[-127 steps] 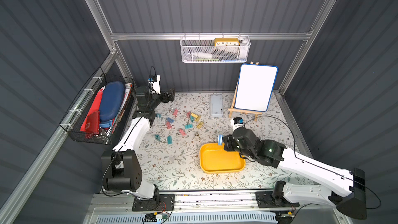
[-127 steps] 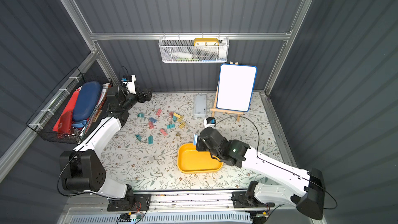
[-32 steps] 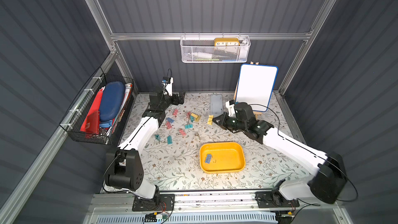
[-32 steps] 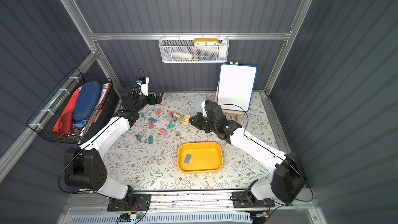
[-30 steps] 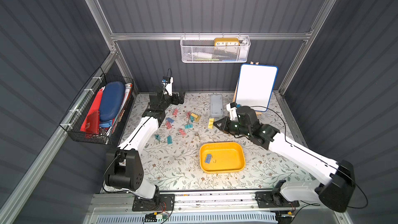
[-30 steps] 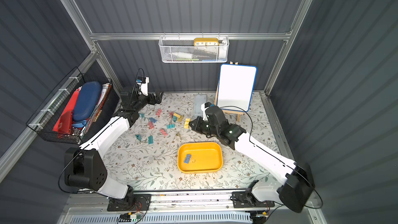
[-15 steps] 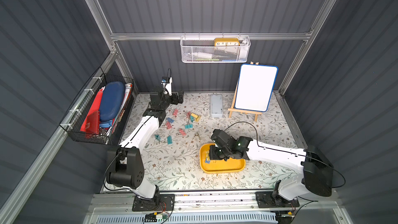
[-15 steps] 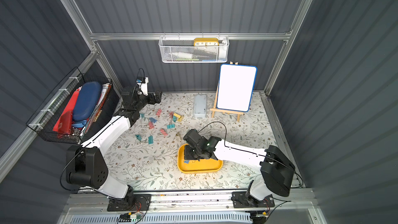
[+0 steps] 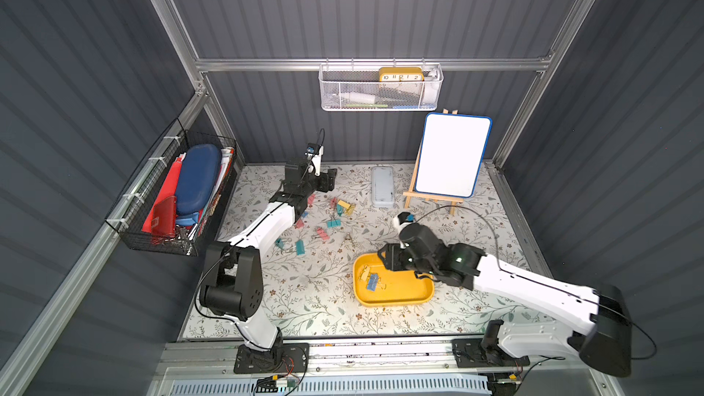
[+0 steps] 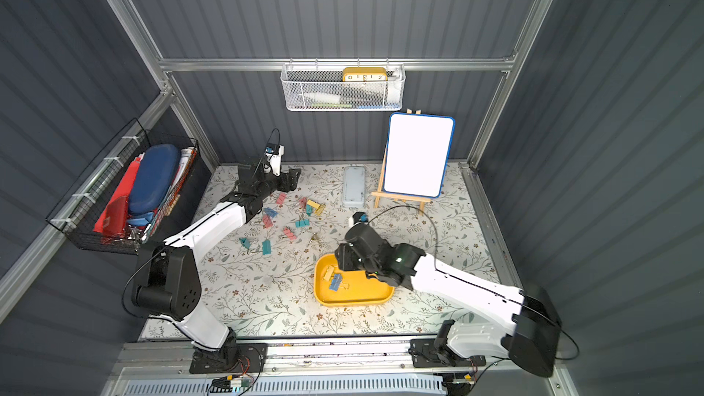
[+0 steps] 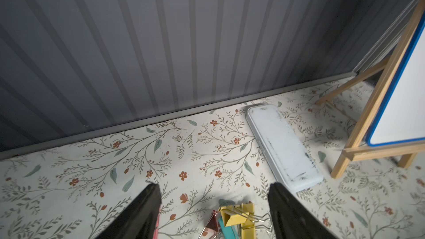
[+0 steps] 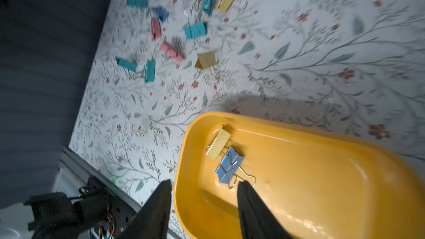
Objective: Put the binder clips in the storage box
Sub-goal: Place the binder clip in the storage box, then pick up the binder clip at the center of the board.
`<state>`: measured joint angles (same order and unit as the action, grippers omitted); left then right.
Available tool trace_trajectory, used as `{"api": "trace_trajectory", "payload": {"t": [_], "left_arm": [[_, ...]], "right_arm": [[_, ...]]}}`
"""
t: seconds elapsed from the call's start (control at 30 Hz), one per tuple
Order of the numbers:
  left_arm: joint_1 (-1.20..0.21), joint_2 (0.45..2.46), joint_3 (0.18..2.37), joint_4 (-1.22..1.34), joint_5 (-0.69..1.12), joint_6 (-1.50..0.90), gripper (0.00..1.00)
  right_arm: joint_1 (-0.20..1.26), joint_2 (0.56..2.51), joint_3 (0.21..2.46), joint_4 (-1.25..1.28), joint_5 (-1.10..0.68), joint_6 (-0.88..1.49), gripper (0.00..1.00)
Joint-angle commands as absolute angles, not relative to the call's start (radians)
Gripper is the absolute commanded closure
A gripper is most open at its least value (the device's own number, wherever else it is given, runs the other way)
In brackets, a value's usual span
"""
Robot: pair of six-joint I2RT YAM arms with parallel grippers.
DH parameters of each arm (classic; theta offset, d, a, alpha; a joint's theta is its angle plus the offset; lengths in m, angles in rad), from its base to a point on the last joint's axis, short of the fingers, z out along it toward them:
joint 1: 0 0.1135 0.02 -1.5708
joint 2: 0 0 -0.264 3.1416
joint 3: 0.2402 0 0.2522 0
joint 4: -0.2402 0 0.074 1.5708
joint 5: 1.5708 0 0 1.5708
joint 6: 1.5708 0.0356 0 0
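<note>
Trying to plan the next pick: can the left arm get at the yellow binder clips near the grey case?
Probably yes. The left tool hangs open close by the yellow binder clips, with nothing between, though a teal clip lies against them.

The shallow yellow plastic storage box (image 9: 404, 292) lies below the right gripper (image 12: 205, 183). Inside it, just ahead of the fingertips, a pale yellow folding binder clip (image 12: 218, 143) touches a blue wire-handled binder clip (image 12: 228, 167). Loose pastel binder clips (image 9: 333, 223) lie scattered on the floral-printed mat (image 9: 304, 291) farther ahead, reaching just beneath the left gripper (image 11: 213, 185). Ahead of that gripper lies the flat grey lidded case (image 11: 282, 148), with the white board on a wooden easel (image 11: 402, 100) beyond.
</note>
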<state>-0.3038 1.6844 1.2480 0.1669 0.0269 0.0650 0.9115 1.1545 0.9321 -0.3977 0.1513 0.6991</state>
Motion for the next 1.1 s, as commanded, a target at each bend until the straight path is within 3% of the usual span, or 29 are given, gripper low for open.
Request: {"api": "trace_trajectory", "payload": {"t": [0.0, 0.1, 0.23, 0.37, 0.63, 0.83, 1.07], "left_arm": [[-0.386, 1.697, 1.267, 0.141, -0.086, 0.218, 0.26], [-0.415, 1.743, 1.337, 0.065, -0.038, 0.321, 0.33], [-0.497, 1.845, 1.452, -0.044, -0.182, 0.545, 0.34], [-0.514, 1.972, 1.539, -0.164, -0.271, 0.651, 0.33], [-0.515, 2.068, 1.638, -0.336, -0.172, 0.746, 0.31], [-0.514, 2.091, 1.623, -0.271, -0.215, 0.731, 0.29], [-0.496, 2.132, 1.639, -0.259, -0.246, 0.760, 0.41]], "right_arm": [[0.841, 1.010, 0.852, -0.489, 0.329, 0.557, 0.34], [0.714, 0.908, 0.772, -0.473, 0.300, 0.525, 0.18], [0.538, 0.861, 0.729, -0.460, 0.082, 0.554, 0.16], [0.529, 0.857, 0.730, -0.460, 0.037, 0.577, 0.16], [0.528, 0.836, 0.704, -0.460, -0.022, 0.633, 0.16], [0.528, 0.831, 0.710, -0.460, -0.029, 0.643, 0.16], [0.528, 0.835, 0.724, -0.473, -0.019, 0.637, 0.16]]}}
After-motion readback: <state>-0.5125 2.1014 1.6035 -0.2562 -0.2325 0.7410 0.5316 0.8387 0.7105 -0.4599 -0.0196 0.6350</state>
